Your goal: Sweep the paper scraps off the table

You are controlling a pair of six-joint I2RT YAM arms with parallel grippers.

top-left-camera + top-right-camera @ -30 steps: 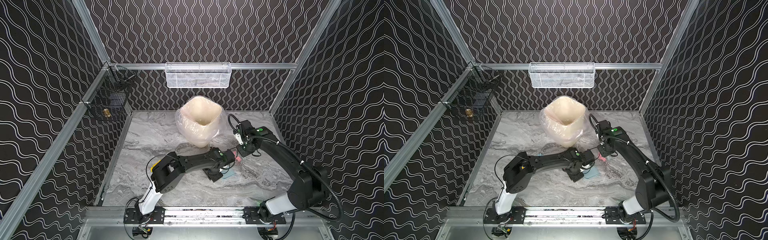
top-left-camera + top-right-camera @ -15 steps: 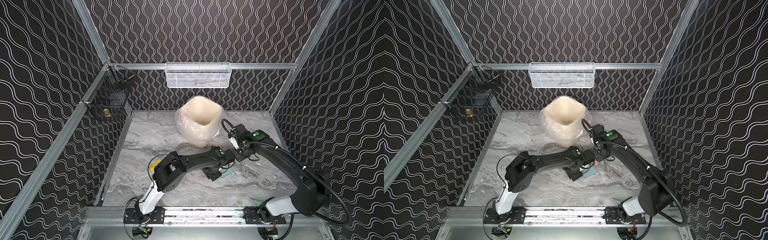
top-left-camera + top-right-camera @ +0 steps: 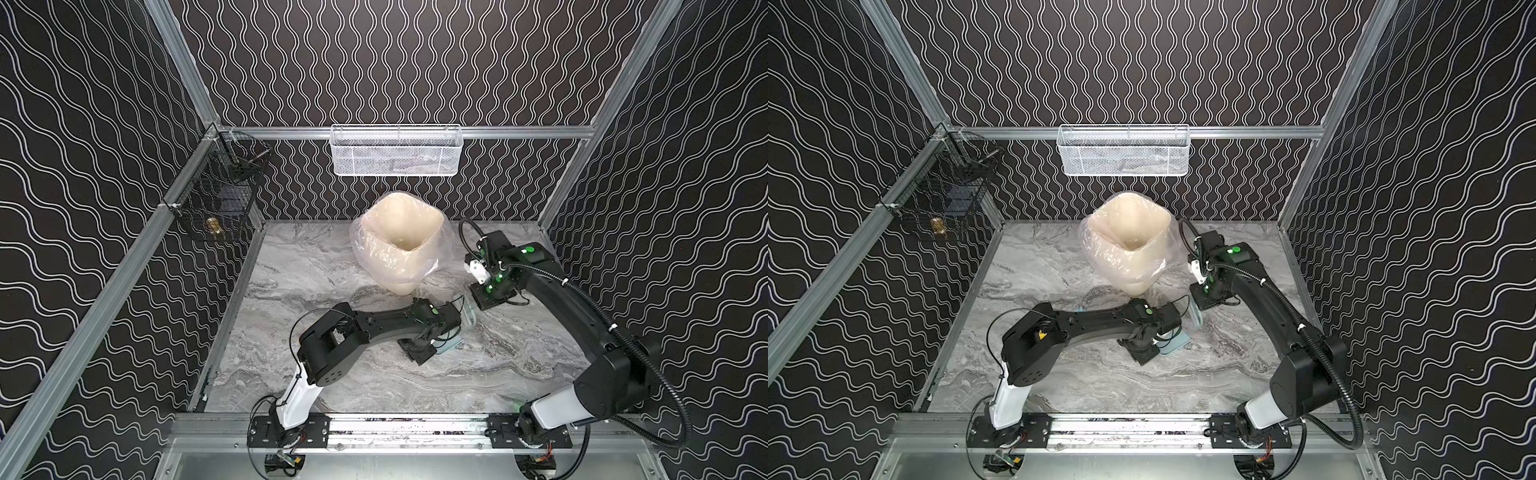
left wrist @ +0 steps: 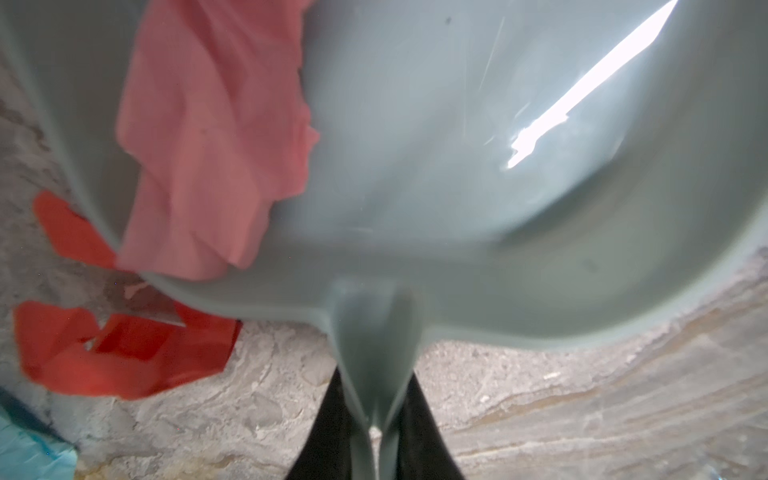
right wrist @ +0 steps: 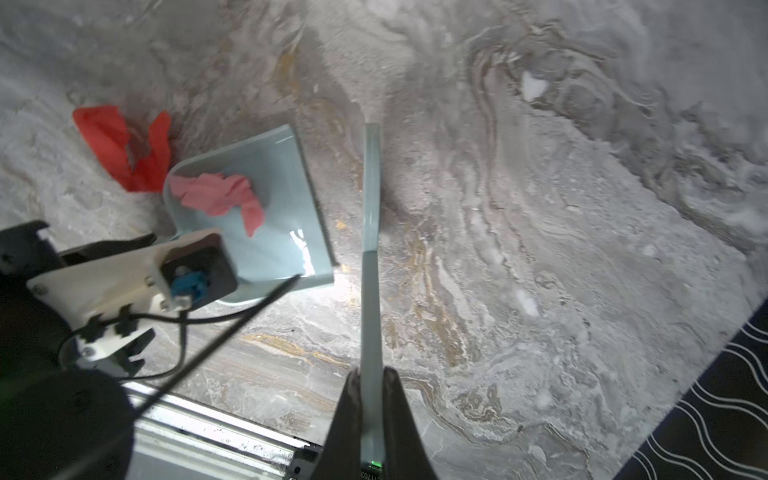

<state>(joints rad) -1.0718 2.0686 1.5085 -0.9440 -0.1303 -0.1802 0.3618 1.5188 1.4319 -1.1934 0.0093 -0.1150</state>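
My left gripper (image 4: 376, 399) is shut on the handle of the pale blue dustpan (image 4: 457, 166), which lies on the marble table (image 3: 311, 270). A pink paper scrap (image 5: 216, 195) sits inside the pan. A red scrap (image 5: 120, 149) lies on the table just outside the pan's back wall, and a light blue scrap (image 4: 29, 453) shows at the edge of the left wrist view. My right gripper (image 5: 371, 378) is shut on the handle of the pale blue brush (image 5: 371, 208), whose head stands a little off the pan's open lip. In both top views the brush (image 3: 469, 311) hangs right of the dustpan (image 3: 1173, 343).
A cream bin with a clear plastic liner (image 3: 399, 241) stands at the back middle of the table, close behind both grippers. A white mesh basket (image 3: 395, 151) hangs on the back wall and a black wire basket (image 3: 220, 195) on the left wall. The front frame rail (image 3: 415, 424) edges the table.
The right gripper with the brush swung in toward the dustpan half a second ago and has drawn back to the right. The left arm and dustpan have barely moved.
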